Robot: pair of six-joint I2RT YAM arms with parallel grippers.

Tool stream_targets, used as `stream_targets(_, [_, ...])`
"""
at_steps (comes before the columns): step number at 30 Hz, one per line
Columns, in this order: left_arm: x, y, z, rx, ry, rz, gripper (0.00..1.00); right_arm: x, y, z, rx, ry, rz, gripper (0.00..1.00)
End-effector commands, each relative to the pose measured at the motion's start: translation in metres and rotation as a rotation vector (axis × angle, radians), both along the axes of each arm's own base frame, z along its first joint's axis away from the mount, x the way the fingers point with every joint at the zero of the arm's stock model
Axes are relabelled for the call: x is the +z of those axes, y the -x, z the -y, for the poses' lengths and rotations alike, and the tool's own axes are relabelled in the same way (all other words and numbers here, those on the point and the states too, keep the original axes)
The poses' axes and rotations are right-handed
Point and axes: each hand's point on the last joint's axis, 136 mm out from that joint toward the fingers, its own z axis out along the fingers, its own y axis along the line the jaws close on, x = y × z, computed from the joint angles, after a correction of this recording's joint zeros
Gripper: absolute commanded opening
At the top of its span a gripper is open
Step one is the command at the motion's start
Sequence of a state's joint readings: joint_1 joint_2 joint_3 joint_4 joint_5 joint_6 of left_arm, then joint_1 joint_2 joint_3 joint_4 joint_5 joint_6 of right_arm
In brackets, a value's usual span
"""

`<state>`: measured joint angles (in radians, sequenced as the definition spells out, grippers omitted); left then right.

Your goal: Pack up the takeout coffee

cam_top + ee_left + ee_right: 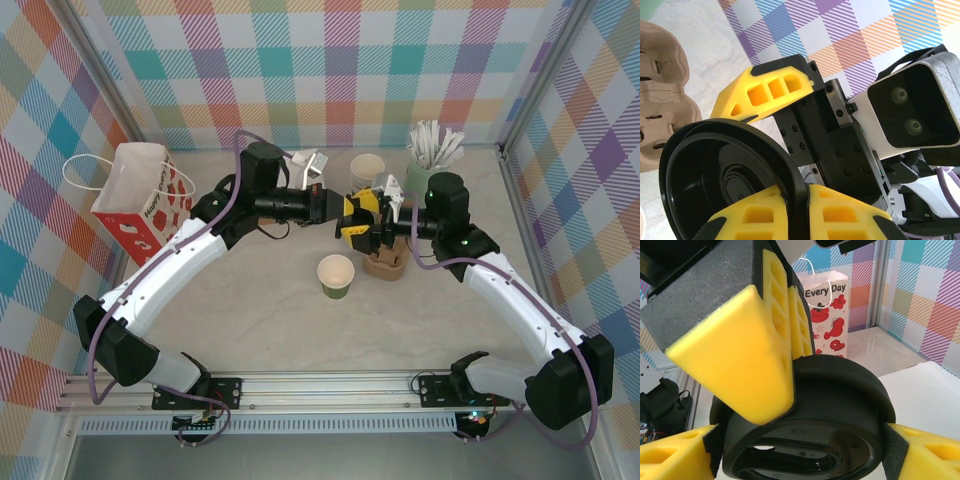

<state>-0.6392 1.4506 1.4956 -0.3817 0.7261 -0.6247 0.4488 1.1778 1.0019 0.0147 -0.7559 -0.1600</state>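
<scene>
With the black lid (840, 385) raised near the brown cup carrier (386, 264) in both tools, left gripper (799, 200) nipped near-shut on its rim, right gripper (800, 455) clamped across its width, and the green cup (336, 277) lidless just on the carrier's near side, a mistimed release could drop the lid

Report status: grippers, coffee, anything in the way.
Left gripper pinches rim of black lid; right gripper clamped across it. Near green cup lidless on table, apart from the lid. Pulp carrier close by the grippers, bag far left.
</scene>
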Motion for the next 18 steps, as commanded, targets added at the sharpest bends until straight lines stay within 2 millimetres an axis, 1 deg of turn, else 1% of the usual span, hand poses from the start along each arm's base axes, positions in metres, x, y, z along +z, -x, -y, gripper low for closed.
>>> stream_targets(1, [0.042,0.008,0.001,-0.030,0.096,0.101,0.00,-0.006,0.010,-0.007,0.052,-0.005,-0.021,0.80])
stream_targets(6, [0.044,0.008,0.000,-0.025,0.098,0.107,0.00,-0.008,0.008,-0.006,0.037,0.005,-0.035,0.76])
stream_targets(8, [0.041,0.008,0.000,-0.024,0.090,0.104,0.00,-0.008,0.007,-0.005,0.029,0.014,-0.041,0.74])
stream_targets(10, [0.038,0.008,-0.001,-0.020,0.079,0.098,0.03,-0.009,0.008,-0.004,0.020,0.026,-0.051,0.73])
stream_targets(15, [0.027,0.006,-0.004,-0.003,0.043,0.092,0.14,-0.015,0.009,0.002,-0.008,0.065,-0.078,0.72])
stream_targets(16, [0.025,0.006,-0.004,0.000,0.035,0.093,0.18,-0.016,0.010,0.003,-0.013,0.071,-0.083,0.72])
stream_targets(18, [0.019,0.005,-0.007,0.014,0.010,0.093,0.28,-0.020,0.011,0.006,-0.032,0.091,-0.097,0.72])
